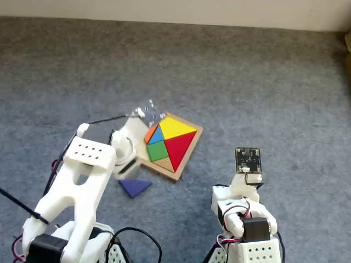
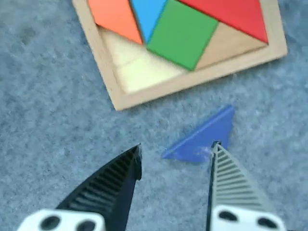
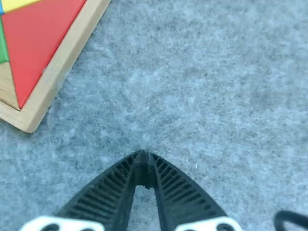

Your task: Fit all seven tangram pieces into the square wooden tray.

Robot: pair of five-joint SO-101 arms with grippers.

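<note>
- Six pieces lie in the wooden tray (image 1: 160, 169): a yellow triangle (image 1: 174, 127), a red triangle (image 1: 180, 145), a green square (image 1: 157, 150), a light blue piece (image 1: 156, 135), an orange piece (image 1: 149, 133) and a plain wood-coloured triangle.
- The tray sits near the middle of the grey mat (image 1: 263, 82).
- A dark blue triangle (image 1: 134, 187) is still out on the mat, just off the tray's near edge.
- Judging by the tray floor, one gap remains, so the job looks well past halfway, and the dark blue triangle should fill it.
- The left wrist view shows that gap plainly. It is a pale bare patch (image 2: 139, 67) in a tray corner beside orange and green. The wedge (image 2: 226, 43) between green, red and the rim is the plain wood-coloured triangle.
- In the high view the left arm covers that corner.
- The left gripper (image 2: 176, 147) has its jaws spread wide beside the dark blue triangle. The pale fingertip (image 2: 215, 147) overlaps the triangle's edge, but I cannot tell whether it touches.
- The high view alone gives the yellow triangle and the whole layout.
- The right gripper (image 3: 143, 156) has its jaws pressed together on nothing, over bare mat near a tray corner that holds the red triangle.
</note>
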